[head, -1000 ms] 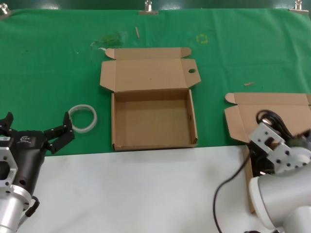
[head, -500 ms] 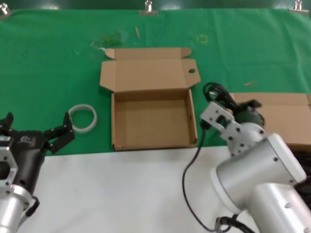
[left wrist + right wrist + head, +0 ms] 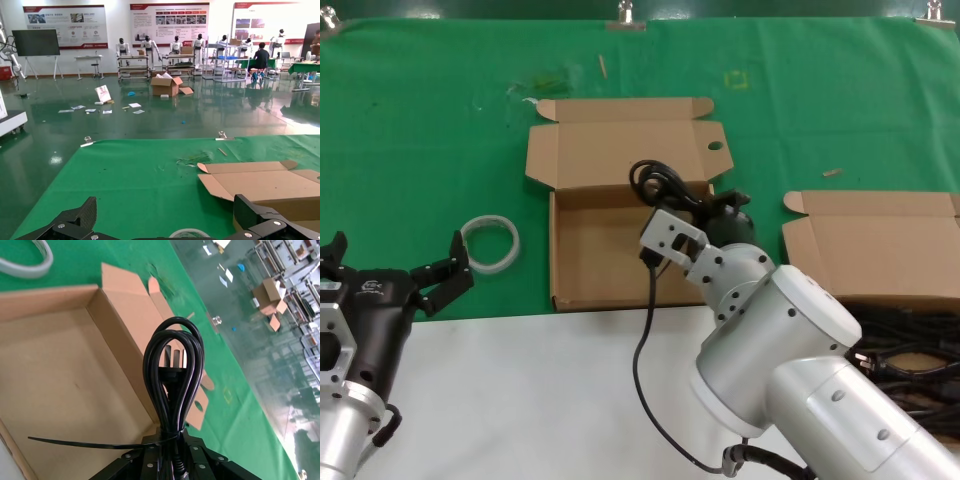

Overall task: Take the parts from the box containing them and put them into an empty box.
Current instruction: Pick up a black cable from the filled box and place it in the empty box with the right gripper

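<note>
right pincer [image 3: 672, 222] clamped on cord [image 3: 658, 184], moved from source box [image 3: 880, 250] to over empty box [image 3: 620, 262]; release next. left pincer [image 3: 395, 270] open, idle.

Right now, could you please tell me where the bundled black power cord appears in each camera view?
Head view: the power cord sits centre, above the empty box, held in the right gripper.
Left wrist view: not in it.
Right wrist view: centre, looped upright from the jaws.
Shared landmark: the empty box, in all three views.

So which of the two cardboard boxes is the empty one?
The middle box, its lid tab pierced by a round hole; the right gripper holds a cord above it.
</note>
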`<state>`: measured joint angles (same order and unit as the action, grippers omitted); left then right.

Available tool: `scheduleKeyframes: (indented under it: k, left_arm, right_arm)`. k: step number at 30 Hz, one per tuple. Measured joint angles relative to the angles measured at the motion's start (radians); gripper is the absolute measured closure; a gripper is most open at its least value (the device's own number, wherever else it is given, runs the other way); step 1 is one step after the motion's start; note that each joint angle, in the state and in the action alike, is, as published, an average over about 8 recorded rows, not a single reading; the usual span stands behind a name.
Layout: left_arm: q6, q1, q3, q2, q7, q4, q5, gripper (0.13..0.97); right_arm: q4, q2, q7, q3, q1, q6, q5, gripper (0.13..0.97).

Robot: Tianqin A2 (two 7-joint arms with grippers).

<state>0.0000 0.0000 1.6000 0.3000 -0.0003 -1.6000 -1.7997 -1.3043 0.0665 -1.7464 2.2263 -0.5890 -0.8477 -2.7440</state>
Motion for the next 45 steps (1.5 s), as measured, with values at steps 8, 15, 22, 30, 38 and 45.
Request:
scheduleKeyframes:
  k: [8,15,22,30,38,45]
  left_arm:
    - [0.0,0.0,0.0,0.0,0.0,0.0,0.0,0.132]
    - [0.0,0.0,0.0,0.0,0.0,0.0,0.0,0.132]
    - [0.0,0.0,0.0,0.0,0.0,0.0,0.0,0.132]
    - [0.0,0.0,0.0,0.0,0.0,0.0,0.0,0.132]
    - [0.0,0.0,0.0,0.0,0.0,0.0,0.0,0.132]
    - [0.0,0.0,0.0,0.0,0.0,0.0,0.0,0.132]
  right_arm:
    - [0.027,0.0,0.067,0.078,-0.024,0.041,-0.008,0.895]
    - [0.035,0.001,0.128,0.125,-0.029,0.072,-0.009,0.895]
    - [0.05,0.001,0.182,0.137,-0.025,0.093,-0.009,0.895]
    - [0.058,0.001,0.207,0.13,-0.019,0.104,-0.009,0.895]
    - [0.058,0.001,0.208,0.129,-0.019,0.104,-0.009,0.866]
    - [0.058,0.001,0.208,0.129,-0.019,0.104,-0.009,0.808]
